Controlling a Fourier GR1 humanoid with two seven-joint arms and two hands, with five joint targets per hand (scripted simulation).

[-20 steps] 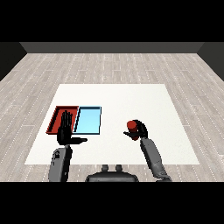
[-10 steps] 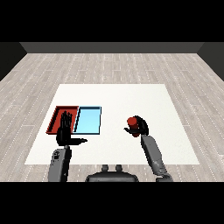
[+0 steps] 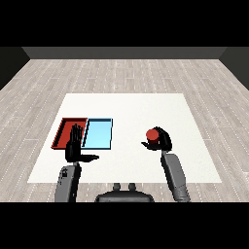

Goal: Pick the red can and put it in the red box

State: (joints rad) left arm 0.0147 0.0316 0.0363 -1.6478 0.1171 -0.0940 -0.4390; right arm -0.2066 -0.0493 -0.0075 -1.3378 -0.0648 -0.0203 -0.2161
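1. The right hand [image 3: 161, 141] sits right of the frame's centre, its fingers and thumb curled round the red can [image 3: 153, 134], which stands upright in the grasp over the white table [image 3: 131, 104].
2. The left hand [image 3: 75, 146] hangs at lower left with fingers straight and thumb spread, holding nothing, just in front of the red tray [image 3: 65, 127].
3. The red tray lies at left, touching the light blue tray [image 3: 98, 133] on its right; the can is well apart from both.
4. Risk, as I judge it: the carry must cross the blue tray, so an early release would land the can in the wrong tray, and the left hand could be bumped.
5. The can looks small, cylindrical, plain red.
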